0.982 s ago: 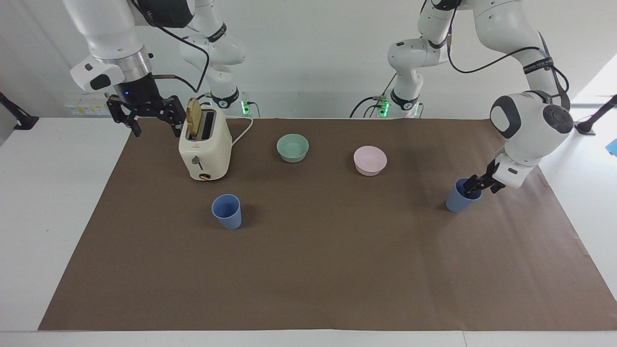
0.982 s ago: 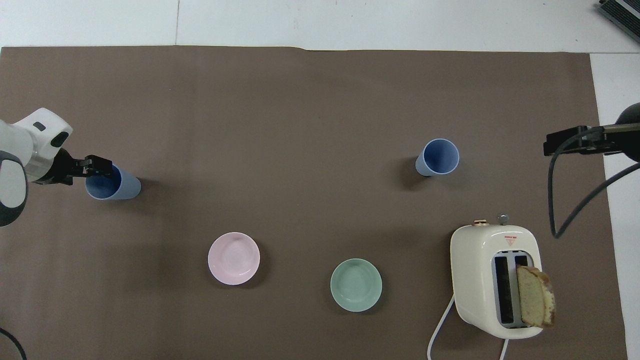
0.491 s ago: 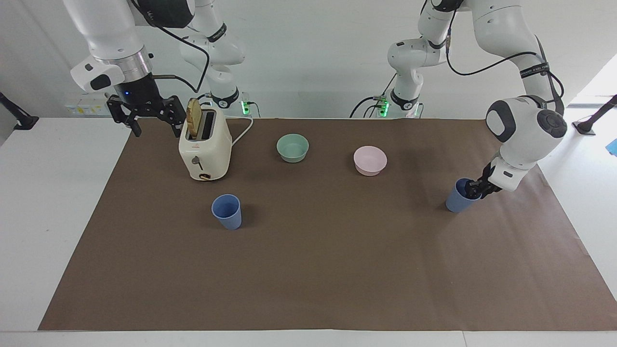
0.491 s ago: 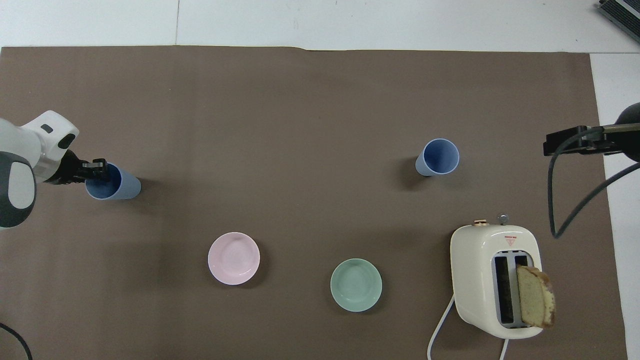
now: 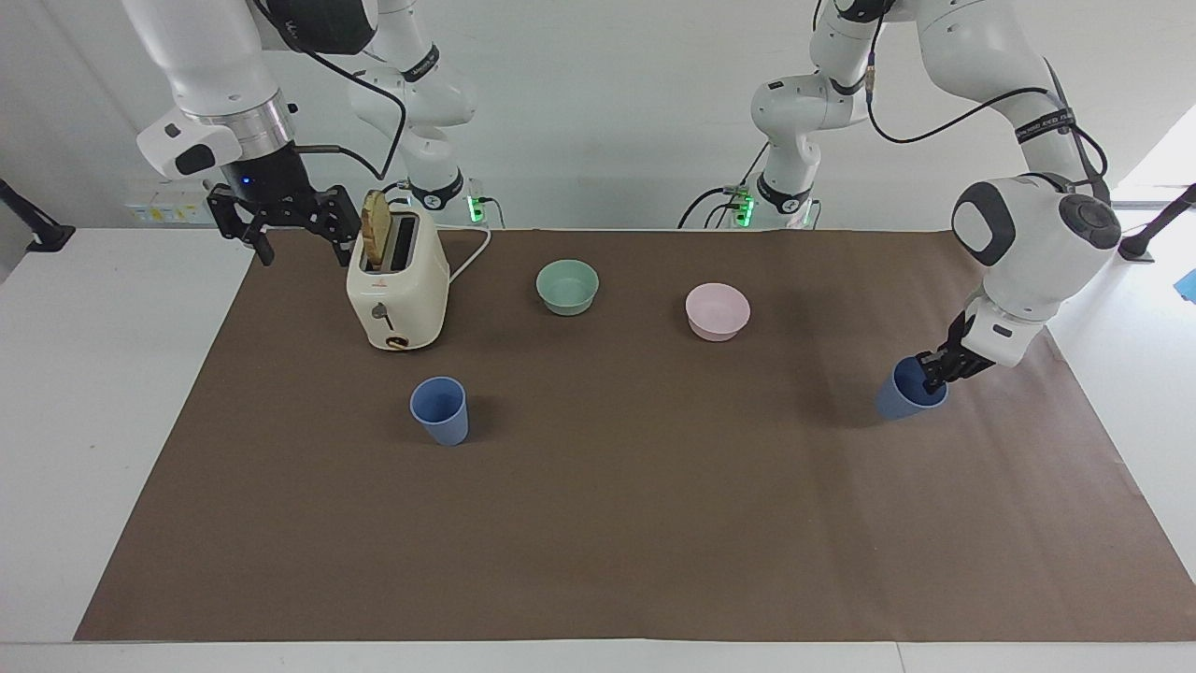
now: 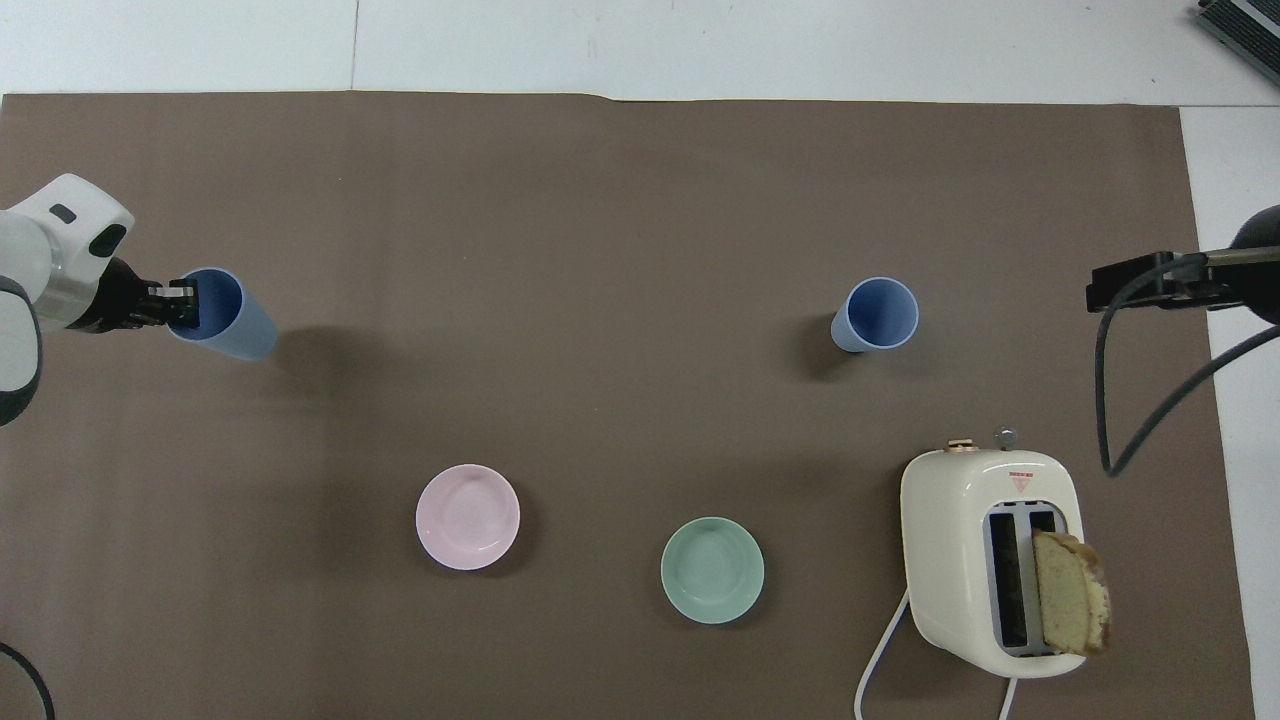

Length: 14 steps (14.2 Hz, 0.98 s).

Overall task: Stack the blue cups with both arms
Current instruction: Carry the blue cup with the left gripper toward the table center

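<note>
My right end effector (image 5: 297, 245) waits with its fingers spread wide, holding nothing, over the brown mat's edge beside the toaster (image 5: 398, 290), which has a slice of bread (image 5: 377, 230) standing in it. One blue cup (image 5: 440, 410) stands upright on the mat, farther from me than the toaster. The green bowl (image 5: 567, 286) and pink bowl (image 5: 717, 310) sit side by side. At my left arm's end of the desk, my left end effector (image 5: 933, 373) is clamped on the rim of the other blue cup (image 5: 908, 393), which tilts, lifted off the mat.
</note>
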### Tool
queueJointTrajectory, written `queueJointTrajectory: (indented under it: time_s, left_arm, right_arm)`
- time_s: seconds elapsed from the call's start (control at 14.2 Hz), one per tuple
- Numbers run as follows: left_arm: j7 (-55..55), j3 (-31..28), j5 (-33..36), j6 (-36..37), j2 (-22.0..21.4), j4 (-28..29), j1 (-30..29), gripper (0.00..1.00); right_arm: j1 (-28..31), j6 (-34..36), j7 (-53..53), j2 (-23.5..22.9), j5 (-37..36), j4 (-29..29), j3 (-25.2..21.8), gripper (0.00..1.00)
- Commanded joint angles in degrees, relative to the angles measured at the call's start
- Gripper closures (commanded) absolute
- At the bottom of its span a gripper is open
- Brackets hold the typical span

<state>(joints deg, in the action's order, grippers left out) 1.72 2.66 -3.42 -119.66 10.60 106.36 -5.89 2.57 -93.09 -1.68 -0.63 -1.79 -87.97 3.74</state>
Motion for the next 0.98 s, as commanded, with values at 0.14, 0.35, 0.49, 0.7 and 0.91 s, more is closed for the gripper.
queueJointTrajectory:
  time_s: [0.14, 0.35, 0.49, 0.7, 0.91]
  left_arm:
    - [17.04, -0.46, -0.71, 5.05, -1.46, -7.04, 9.47, 1.0]
    - [31.28, -0.46, 0.61, 3.92, -1.11, -9.14, 17.99, 1.0]
    - [35.71, -0.46, 0.7, 2.6, -1.28, -8.54, 22.83, 1.0]
    - [39.84, -0.46, 1.75, -0.46, 1.07, -8.01, 29.24, 1.0]
    - [42.31, -0.46, 5.7, -7.41, 3.63, -4.33, 33.65, 1.0]
  right_arm:
    - [0.16, -1.04, 0.19, 0.72, -0.68, -1.15, 0.21, 0.0]
    - [0.16, -1.04, 0.19, 0.72, -0.68, -1.15, 0.3, 0.0]
    - [0.16, -1.04, 0.19, 0.72, -0.68, -1.15, 0.21, 0.0]
    - [0.16, -1.04, 0.19, 0.72, -0.68, -1.15, 0.21, 0.0]
    - [0.16, -1.04, 0.19, 0.72, -0.68, -1.15, 0.21, 0.0]
